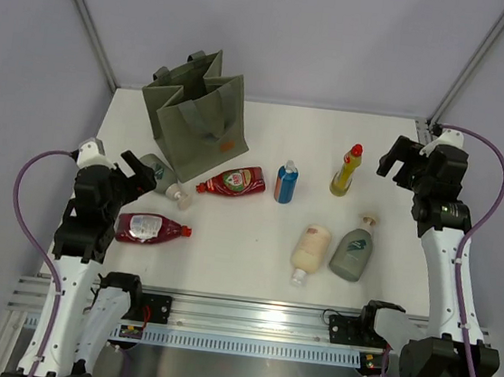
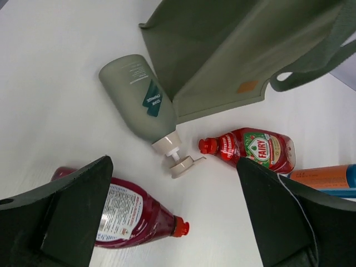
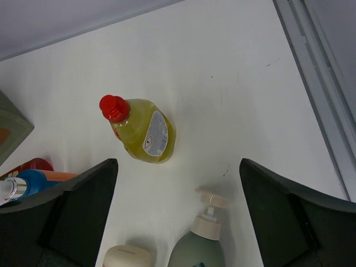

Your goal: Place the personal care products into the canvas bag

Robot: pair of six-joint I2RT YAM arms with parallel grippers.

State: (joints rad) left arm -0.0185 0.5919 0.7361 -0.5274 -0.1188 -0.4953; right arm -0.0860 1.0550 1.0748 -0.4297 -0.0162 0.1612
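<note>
First pick pending; left gripper (image 1: pixel 137 174) and right gripper (image 1: pixel 402 160) jaws apart, empty; next: left closes on grey-green bottle on left side of table (image 1: pixel 233 273), for canvas bag (image 1: pixel 197 109)

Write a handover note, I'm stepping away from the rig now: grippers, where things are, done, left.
Left gripper and right gripper: both open, holding nothing.
Canvas bag stands at the far left.
On the table: grey-green bottle lying beside the bag, Fairy bottle right of it, other dark red bottle near the left gripper, blue bottle centre, yellow bottle upright beyond, cream bottle and second grey-green bottle lying front-right.
Done: nothing bagged. Left: the personal care bottles.
</note>
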